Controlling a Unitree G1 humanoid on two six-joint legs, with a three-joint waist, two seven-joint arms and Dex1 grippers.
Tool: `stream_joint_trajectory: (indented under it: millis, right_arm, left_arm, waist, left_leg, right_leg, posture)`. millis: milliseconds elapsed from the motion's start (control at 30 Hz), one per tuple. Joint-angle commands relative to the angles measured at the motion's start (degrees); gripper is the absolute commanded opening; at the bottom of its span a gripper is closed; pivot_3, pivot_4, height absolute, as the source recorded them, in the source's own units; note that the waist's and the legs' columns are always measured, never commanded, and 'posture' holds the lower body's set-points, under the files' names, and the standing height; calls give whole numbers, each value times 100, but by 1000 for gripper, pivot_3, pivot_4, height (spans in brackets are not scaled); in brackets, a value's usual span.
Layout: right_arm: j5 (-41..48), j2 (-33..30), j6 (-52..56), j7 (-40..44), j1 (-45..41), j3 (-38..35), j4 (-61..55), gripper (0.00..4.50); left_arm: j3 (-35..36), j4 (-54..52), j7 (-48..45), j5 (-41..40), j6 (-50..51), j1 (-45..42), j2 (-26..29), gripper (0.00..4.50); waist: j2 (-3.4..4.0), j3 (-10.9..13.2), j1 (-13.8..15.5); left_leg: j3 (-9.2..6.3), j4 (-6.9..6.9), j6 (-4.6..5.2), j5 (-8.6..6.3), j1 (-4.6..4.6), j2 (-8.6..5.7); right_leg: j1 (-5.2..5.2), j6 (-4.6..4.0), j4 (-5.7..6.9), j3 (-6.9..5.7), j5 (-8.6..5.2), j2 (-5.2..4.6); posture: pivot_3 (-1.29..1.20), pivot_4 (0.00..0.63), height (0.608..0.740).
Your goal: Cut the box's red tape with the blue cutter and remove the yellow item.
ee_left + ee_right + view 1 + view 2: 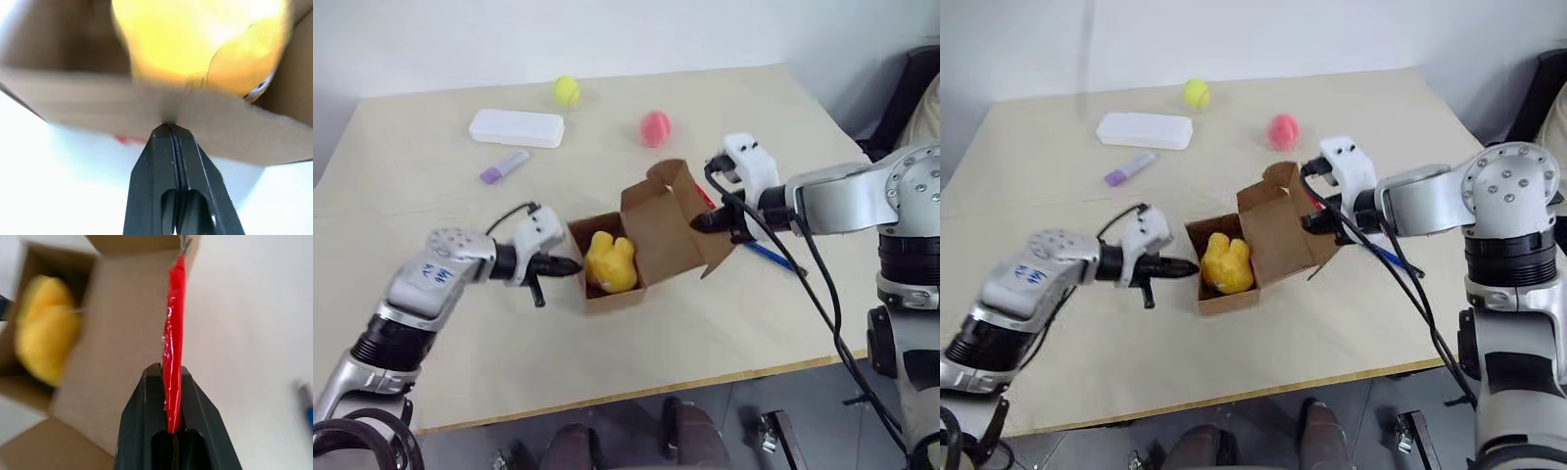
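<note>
The brown box (607,297) stands open in the middle of the table, its lid flap (664,227) raised to the right. The yellow item (610,262) lies inside it. My right gripper (701,223) is shut on the flap's edge, with the red tape (173,323) running between its fingers. My left gripper (570,265) is shut with nothing in it, and its tips touch the box's left wall (98,98). The blue cutter (771,257) lies on the table under my right arm.
At the back of the table are a yellow-green tennis ball (567,91), a pink ball (655,127), a flat white case (517,127) and a lilac marker (504,166). The table's front edge (705,377) runs well below the box.
</note>
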Motion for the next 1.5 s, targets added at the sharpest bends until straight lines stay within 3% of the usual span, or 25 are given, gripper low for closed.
stream_joint_trajectory:
  millis: [33, 233, 333, 433, 800, 867, 1033, 1167, 1233, 1500]
  right_arm:
    - [-204, 215, 4, 204, 134, 56, -69, 34]
    - [-1078, 525, -157, 853, 614, 47, -502, 34]
    - [-2152, 222, -933, 1844, 884, 386, -1257, 34]
    - [-2592, -92, -1248, 2704, 1105, 317, -1541, 712]
    - [-4183, -1032, -2710, 5221, 1564, 139, -1615, 4500]
    - [-4433, -1204, -3008, 5587, 1645, 55, -1553, 4500]
    - [-5060, -1518, -3696, 6246, 1812, -167, -1331, 4500]
    - [-4985, -1946, -4738, 7560, 2533, -1019, -1805, 4500]
    - [-4855, -2033, -4873, 7947, 2944, -1318, -2095, 4500]
    - [-4949, -1772, -4785, 7432, 3421, -1841, -2645, 4500]
  left_arm:
    - [-18, 43, 95, 118, -115, -177, -247, 0]
    - [117, 205, 198, 201, -57, -265, -557, 0]
    - [166, 566, 180, 134, 534, -461, -557, 0]
    - [152, 632, 114, 242, 623, -576, -398, 599]
    - [404, 851, -201, 241, 534, -1064, 41, 3982]
    - [428, 925, -316, 256, 475, -1192, 188, 4492]
    - [414, 1198, -497, 367, 203, -1603, 354, 4492]
    - [85, 1313, -802, 408, -171, -2654, -173, 4492]
    - [-538, 1116, -1274, 559, -380, -2783, -446, 4492]
    - [-1513, 1593, -1942, 1049, -1016, -2837, -1122, 4492]
  waist:
    - [0, 0, 36]
    - [0, 0, 83]
    - [1, 0, 89]
    - [0, 0, 86]
    - [-2, 2, 96]
    - [-4, 3, 96]
    - [-5, 4, 108]
    - [-23, 14, 264]
    - [-23, 14, 274]
    - [-27, 17, 183]
  left_leg:
    - [0, 6, 1, 0, -13, 0]
    - [-6, -10, 2, -1, -18, 0]
    - [-6, -10, 1, -1, -18, 0]
    - [-7, -8, 1, -1, -17, -1]
    - [-6, -4, 2, -1, -17, -1]
    - [-5, -4, 2, -1, -17, -1]
    - [-4, 1, 2, -1, -17, -1]
    - [-11, 14, 3, -2, -27, -2]
    - [-13, 26, 13, -8, -29, -2]
    - [2, 65, 33, -20, -21, -3]
  right_leg:
    - [-12, 1, 0, -1, 0, 0]
    - [-16, 3, -4, -26, 2, 0]
    - [-17, 3, -6, -29, 2, 0]
    - [-16, 3, -7, -29, 2, 0]
    - [-15, 3, -5, -30, 2, 0]
    - [-15, 3, -6, -30, 2, 0]
    - [-14, 3, -5, -30, 2, 0]
    - [-12, 4, -7, -35, 2, 0]
    - [-7, 10, -8, -42, 6, 0]
    - [6, 3, -3, -45, 11, -5]
  posture:
    - [0, 150, 740]
    - [0, 150, 740]
    - [0, 150, 740]
    - [0, 150, 740]
    - [0, 150, 740]
    - [0, 150, 740]
    - [0, 150, 740]
    - [0, 150, 740]
    - [0, 150, 740]
    - [0, 150, 740]
